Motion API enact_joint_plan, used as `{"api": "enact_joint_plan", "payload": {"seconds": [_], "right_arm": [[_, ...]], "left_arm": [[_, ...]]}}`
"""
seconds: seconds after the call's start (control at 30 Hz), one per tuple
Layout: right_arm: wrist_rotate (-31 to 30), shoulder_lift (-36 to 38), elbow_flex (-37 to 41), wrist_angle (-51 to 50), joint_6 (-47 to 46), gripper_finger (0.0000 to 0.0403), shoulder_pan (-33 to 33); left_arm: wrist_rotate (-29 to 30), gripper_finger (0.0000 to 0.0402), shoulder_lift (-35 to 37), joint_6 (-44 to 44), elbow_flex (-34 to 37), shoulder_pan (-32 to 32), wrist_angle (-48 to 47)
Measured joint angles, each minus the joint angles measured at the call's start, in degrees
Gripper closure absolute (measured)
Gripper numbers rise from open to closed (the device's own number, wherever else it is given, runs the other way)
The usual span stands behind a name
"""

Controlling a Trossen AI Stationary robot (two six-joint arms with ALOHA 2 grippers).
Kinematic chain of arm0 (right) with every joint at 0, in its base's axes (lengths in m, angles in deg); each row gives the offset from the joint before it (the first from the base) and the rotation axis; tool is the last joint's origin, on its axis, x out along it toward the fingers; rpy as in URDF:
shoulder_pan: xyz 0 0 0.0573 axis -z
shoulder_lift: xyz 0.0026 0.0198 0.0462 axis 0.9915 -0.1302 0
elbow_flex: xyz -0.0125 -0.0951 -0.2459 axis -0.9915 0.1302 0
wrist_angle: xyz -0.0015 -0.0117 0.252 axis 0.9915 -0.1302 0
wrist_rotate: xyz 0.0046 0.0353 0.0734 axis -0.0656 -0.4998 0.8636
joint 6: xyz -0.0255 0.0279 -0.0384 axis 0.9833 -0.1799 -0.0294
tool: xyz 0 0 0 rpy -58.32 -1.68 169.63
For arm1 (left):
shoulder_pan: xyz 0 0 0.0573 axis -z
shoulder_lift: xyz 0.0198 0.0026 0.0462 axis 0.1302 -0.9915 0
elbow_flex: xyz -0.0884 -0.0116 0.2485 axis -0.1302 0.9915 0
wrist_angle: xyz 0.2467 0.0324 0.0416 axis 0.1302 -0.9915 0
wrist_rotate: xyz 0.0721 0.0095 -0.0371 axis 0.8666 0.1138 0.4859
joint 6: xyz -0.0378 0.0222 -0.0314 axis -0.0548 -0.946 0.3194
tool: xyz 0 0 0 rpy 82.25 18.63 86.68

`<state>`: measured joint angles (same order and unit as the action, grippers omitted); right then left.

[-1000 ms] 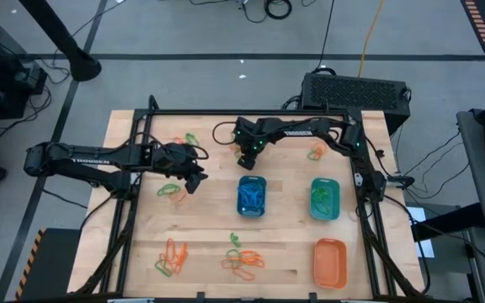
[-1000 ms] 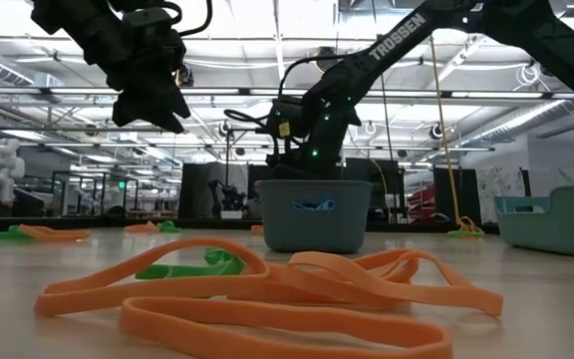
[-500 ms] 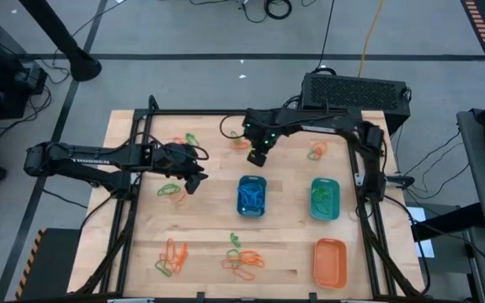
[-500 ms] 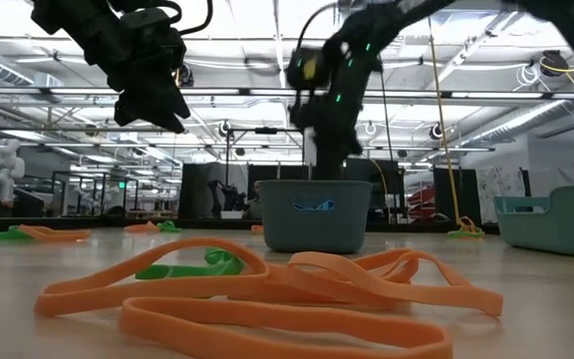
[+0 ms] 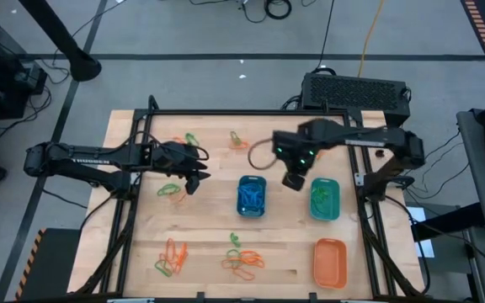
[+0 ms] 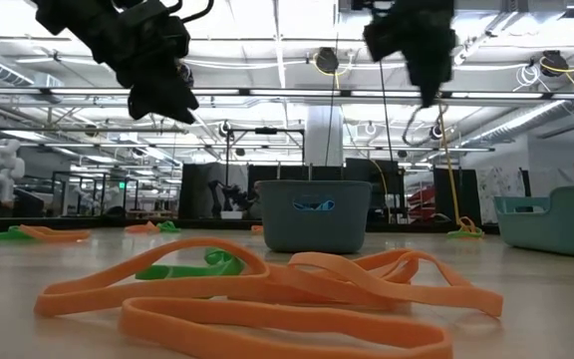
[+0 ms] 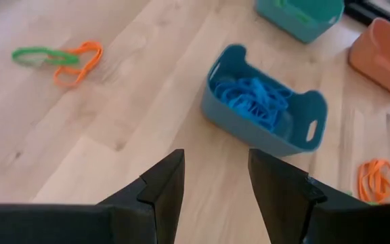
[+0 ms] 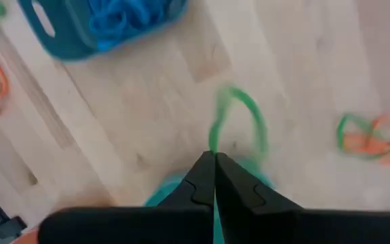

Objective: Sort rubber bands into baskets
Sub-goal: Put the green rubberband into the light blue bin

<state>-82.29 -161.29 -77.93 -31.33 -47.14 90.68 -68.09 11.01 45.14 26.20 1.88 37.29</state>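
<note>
Green rubber band [image 8: 239,125] dangling lengthwise (right gripper [image 8: 214,166])

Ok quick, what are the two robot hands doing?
Left gripper: open, holding nothing.
Right gripper: shut on a green rubber band.

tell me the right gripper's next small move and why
Probably carry on sideways until it hangs over the teal basket, then open. The right gripper is shut on a green rubber band dangling above the table between the blue basket and the teal one.
</note>
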Motion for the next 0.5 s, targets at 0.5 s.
{"api": "enact_joint_plan", "payload": {"seconds": [0.5], "right_arm": [[1.7, 23.1, 32.1, 9.2, -31.5, 0.0402, -10.1]], "left_arm": [[-0.7, 0.023, 0.0, -1.5, 0.0, 0.0, 1.8]]}}
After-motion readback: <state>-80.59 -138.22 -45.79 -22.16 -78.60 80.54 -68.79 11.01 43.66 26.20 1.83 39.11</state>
